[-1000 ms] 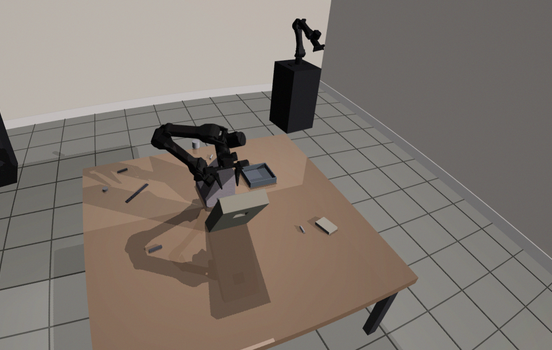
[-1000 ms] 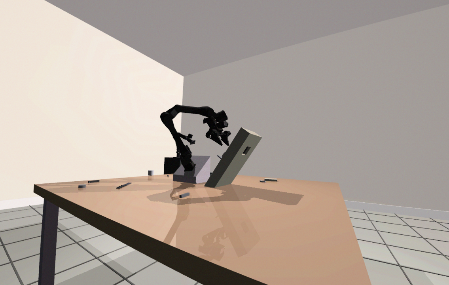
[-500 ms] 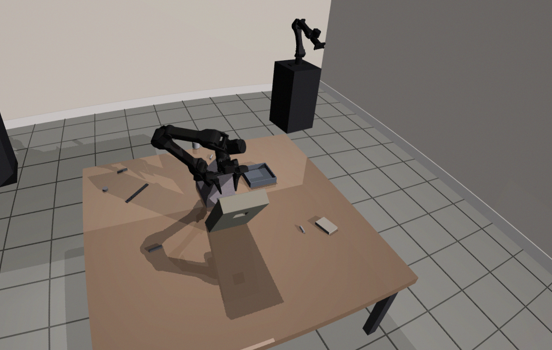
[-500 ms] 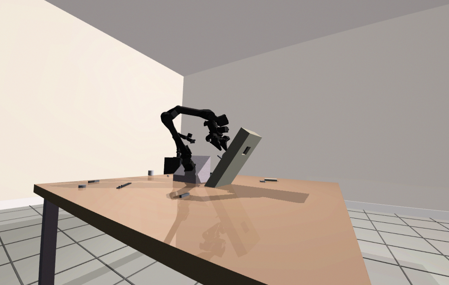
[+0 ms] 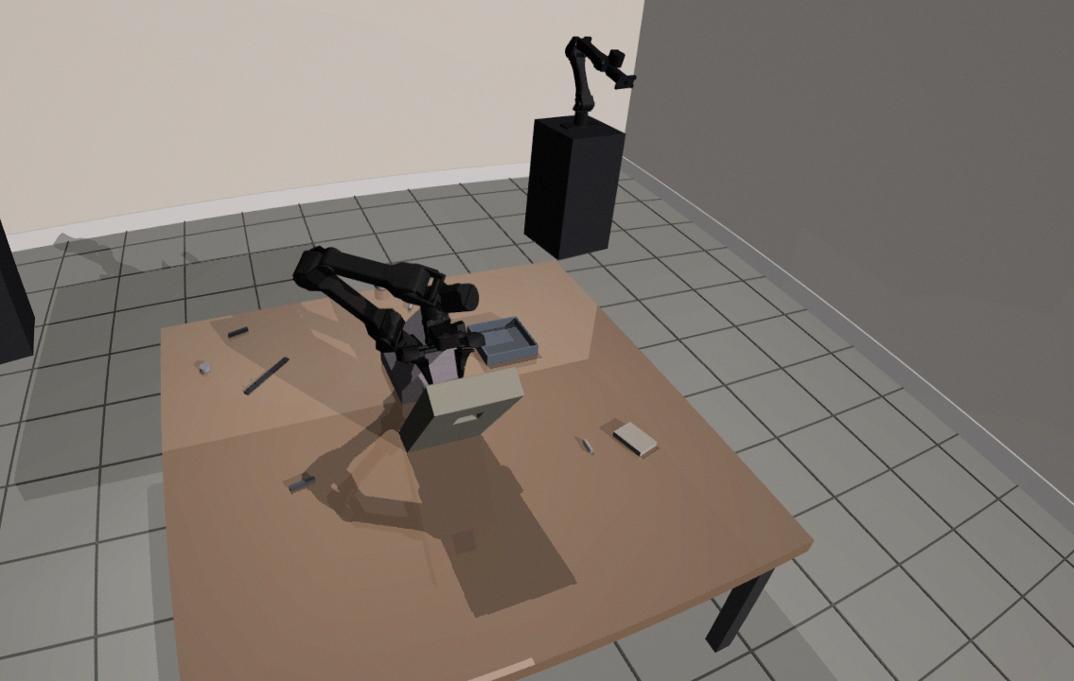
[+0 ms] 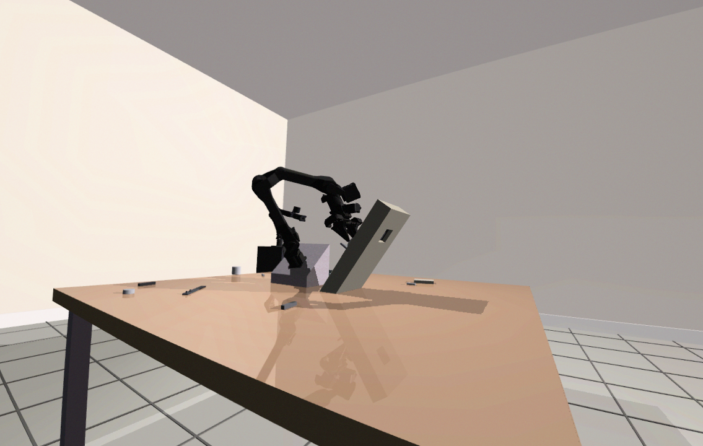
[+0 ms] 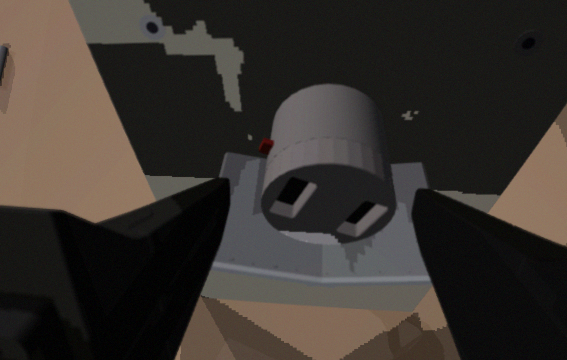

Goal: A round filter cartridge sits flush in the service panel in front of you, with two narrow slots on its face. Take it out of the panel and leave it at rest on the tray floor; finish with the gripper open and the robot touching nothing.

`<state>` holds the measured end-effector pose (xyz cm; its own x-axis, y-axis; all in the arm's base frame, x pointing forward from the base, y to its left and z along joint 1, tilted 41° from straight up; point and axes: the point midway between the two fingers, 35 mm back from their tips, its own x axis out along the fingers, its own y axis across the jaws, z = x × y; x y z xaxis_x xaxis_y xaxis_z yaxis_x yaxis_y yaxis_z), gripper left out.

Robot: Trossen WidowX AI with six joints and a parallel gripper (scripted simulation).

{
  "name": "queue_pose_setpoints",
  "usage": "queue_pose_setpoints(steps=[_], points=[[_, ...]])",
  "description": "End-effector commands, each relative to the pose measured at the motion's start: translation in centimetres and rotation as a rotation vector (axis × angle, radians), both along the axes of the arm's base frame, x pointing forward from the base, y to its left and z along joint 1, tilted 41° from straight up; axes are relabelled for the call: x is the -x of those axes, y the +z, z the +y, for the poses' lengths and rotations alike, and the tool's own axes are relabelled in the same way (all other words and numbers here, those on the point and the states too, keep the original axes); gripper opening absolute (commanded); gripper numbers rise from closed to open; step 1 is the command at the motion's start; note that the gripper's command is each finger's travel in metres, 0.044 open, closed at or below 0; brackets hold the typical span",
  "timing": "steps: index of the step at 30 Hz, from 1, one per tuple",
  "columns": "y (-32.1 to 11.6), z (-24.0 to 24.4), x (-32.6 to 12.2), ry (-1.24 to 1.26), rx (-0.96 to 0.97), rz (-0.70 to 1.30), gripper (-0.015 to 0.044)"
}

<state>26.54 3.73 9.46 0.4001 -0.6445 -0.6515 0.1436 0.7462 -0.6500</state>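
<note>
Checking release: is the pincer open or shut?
Open: the pincer fingers stand wide apart, either side of the cartridge, touching nothing visible.

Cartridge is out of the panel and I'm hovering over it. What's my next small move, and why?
Probably back the gripper straight away, jaws kept open. The cartridge appears to sit on the grey ledge, slotted face towards the wrist camera. The fingers stand wide on either side without touching it. A straight retreat avoids nudging it. Whether it rests flat or tilted is unclear.

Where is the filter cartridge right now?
In the wrist view the filter cartridge lies centre frame on a grey ledge at the panel's foot, between the open hand's fingers, untouched.
</note>
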Motion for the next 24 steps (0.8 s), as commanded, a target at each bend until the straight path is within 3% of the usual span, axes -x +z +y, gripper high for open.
queue_pose_setpoints(steps=[1, 7, 9, 20, 24], points=[[-0.47, -0.62, -0.28, 0.000, 0.003, 0.000, 0.0305], [-0.88, -1.14, -0.53, -0.001, 0.005, -0.002, 0.0305], [-0.67, -0.76, -0.37, -0.001, 0.001, 0.000, 0.0252], [-0.67, -0.76, -0.37, -0.001, 0.001, 0.000, 0.0179], [-0.63, -0.74, -0.41, -0.001, 0.001, 0.000, 0.0074]])
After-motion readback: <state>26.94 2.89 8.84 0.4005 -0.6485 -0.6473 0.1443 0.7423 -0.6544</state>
